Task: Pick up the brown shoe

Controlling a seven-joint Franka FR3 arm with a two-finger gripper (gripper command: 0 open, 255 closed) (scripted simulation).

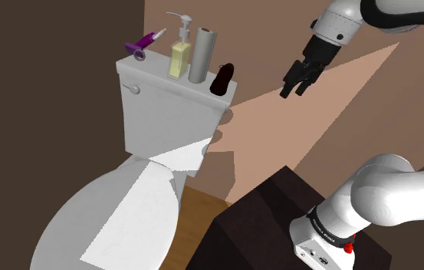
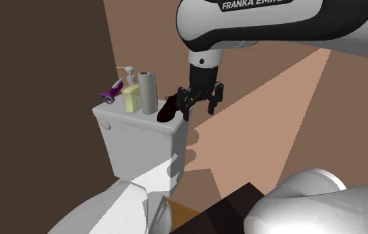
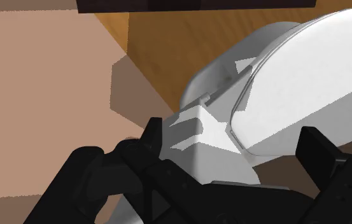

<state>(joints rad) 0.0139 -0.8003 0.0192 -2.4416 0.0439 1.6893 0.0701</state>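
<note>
Brown shoe (image 1: 223, 79), yellow pump bottle (image 1: 179, 60) atop tank (image 1: 164, 115)

The arm (image 1: 392, 192): glossy white rounded shells joined by dark bands, one bearing white lettering (image 2: 255, 4) "FRANKA EMI". The end effector (image 1: 294, 91): all black, two blocky fingers (image 3: 321, 156).

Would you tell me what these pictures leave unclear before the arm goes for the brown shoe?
Brown shoe: second exterior view, one end hidden behind the fingers.
Purple item: shoulder view, too small to identify.
Toilet bowl: shoulder view, front cut off by the bottom edge.
</note>
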